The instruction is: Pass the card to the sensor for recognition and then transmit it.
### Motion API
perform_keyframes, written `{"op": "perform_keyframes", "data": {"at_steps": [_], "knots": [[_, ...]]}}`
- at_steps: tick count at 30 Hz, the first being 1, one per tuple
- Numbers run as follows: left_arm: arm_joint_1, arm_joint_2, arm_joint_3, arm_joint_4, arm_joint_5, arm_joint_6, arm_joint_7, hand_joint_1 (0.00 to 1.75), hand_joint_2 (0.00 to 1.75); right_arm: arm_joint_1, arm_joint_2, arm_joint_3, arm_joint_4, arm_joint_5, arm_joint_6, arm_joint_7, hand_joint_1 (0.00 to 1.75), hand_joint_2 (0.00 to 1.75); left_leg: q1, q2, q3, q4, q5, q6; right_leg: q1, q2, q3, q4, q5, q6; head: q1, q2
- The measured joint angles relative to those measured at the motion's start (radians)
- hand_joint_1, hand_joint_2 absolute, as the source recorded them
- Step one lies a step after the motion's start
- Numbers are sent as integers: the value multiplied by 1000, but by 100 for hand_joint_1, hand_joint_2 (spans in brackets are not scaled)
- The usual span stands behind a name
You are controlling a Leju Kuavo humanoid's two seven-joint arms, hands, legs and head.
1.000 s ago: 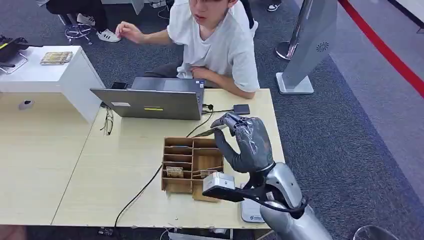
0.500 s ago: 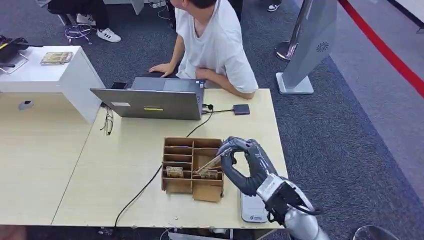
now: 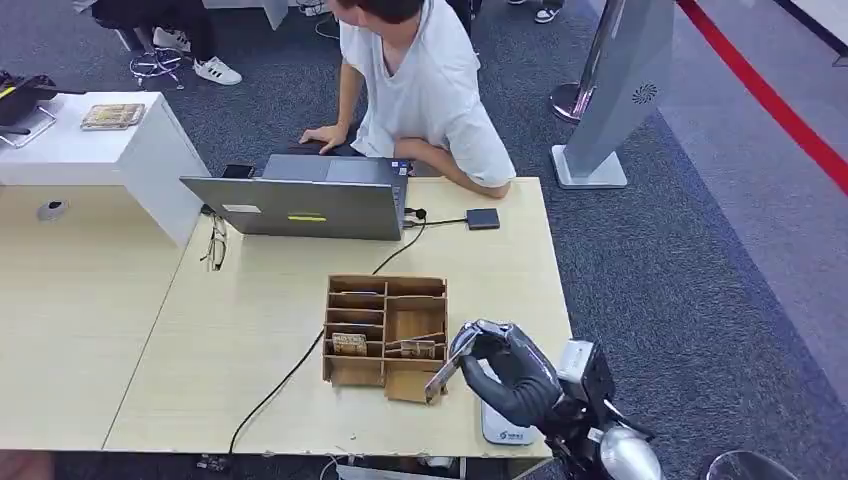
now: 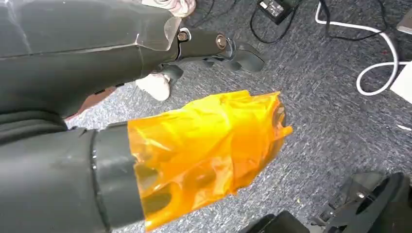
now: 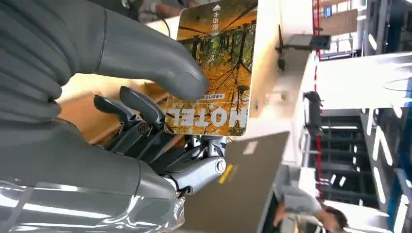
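The right hand (image 3: 505,372) has dropped and pulled back toward the near edge of the table (image 3: 150,330) since a moment ago; before, it was raised over the wooden organiser box (image 3: 385,330), and now it sits low at the box's near right corner. It grips a card (image 3: 442,373) between its thumb and its dark fingers, the card slanting down to the left with its lower end just beside the box's front right corner. In the right wrist view the card (image 5: 216,68) shows an autumn woodland picture and the word HOTEL, with the thick grey thumb (image 5: 145,58) pressed across its face and the darker fingers (image 5: 141,109) behind it.

Beneath the hand, at the near edge of the table, lies a flat white sensor pad (image 3: 503,425), partly covered by the wrist. The box holds a few small items in its compartments.

Farther off, an open grey laptop (image 3: 300,200) stands with its back toward me, a cable (image 3: 290,375) trailing from it across the table to the near edge. A person in a white T-shirt (image 3: 430,90) leans over the far side, one hand at the laptop. A pair of glasses (image 3: 216,245) lies left of the laptop.

The left hand (image 4: 204,150) hangs over grey carpet, wrapped in orange film; I cannot tell how its fingers lie.
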Motion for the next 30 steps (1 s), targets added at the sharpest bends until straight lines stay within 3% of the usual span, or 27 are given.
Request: {"op": "perform_keyframes", "data": {"at_steps": [8,21,30], "knots": [[-19,12,-41,42,39,21,-11,0,0,12,-13,1,37,-71,61,8,175,175,0,0,0,0,0,0,0,0,0,0,0,0,0,0],[-28,21,-65,66,62,31,-19,0,0,17,-22,1,67,-72,67,12,175,175,0,0,0,0,0,0,0,0,0,0,0,0,0,0],[-29,19,-114,92,137,95,-10,0,0,37,-34,1,77,-115,88,0,175,175,0,0,0,0,0,0,0,0,0,0,0,0,0,0]]}}
